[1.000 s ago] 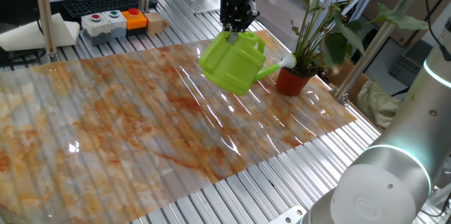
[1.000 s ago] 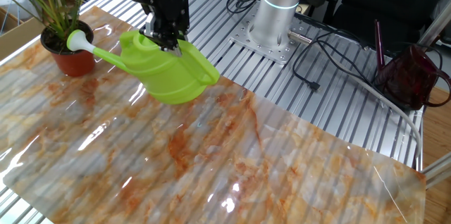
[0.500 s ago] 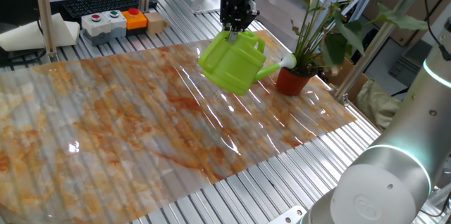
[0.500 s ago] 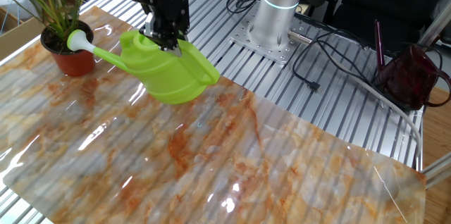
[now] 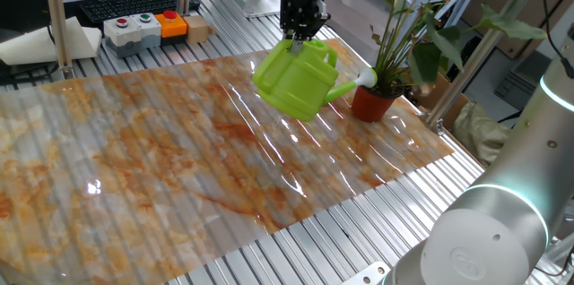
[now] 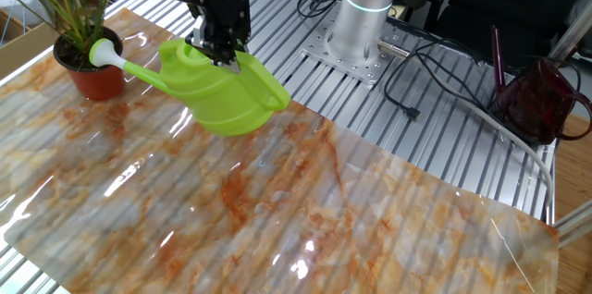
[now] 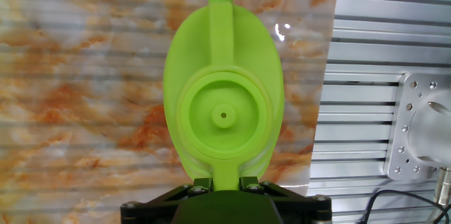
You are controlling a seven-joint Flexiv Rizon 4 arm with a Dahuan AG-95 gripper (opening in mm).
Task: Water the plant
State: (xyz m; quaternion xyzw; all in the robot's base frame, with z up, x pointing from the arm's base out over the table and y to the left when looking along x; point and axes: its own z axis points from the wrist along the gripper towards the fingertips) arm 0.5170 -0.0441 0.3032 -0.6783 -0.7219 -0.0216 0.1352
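My gripper [image 5: 297,41] is shut on the handle of a lime-green watering can [image 5: 296,79] and holds it tilted above the marbled sheet. The can's white spout tip [image 5: 365,78] reaches the rim of the terracotta-red pot [image 5: 374,103] of the plant [image 5: 421,34], whose long stems and dark leaves rise at the far right. In the other fixed view the gripper [image 6: 218,51] holds the can [image 6: 227,91], the spout tip [image 6: 102,52] over the pot [image 6: 89,79]. The hand view looks down on the can's lid [image 7: 224,115], the handle clamped between my fingers [image 7: 203,183].
An orange-marbled sheet [image 5: 179,151] covers the slatted aluminium table. A button box [image 5: 143,27] and a white paper roll [image 5: 45,43] lie at the back left. The arm's base [image 6: 365,7], cables and a dark red watering can [image 6: 541,100] stand beyond the sheet.
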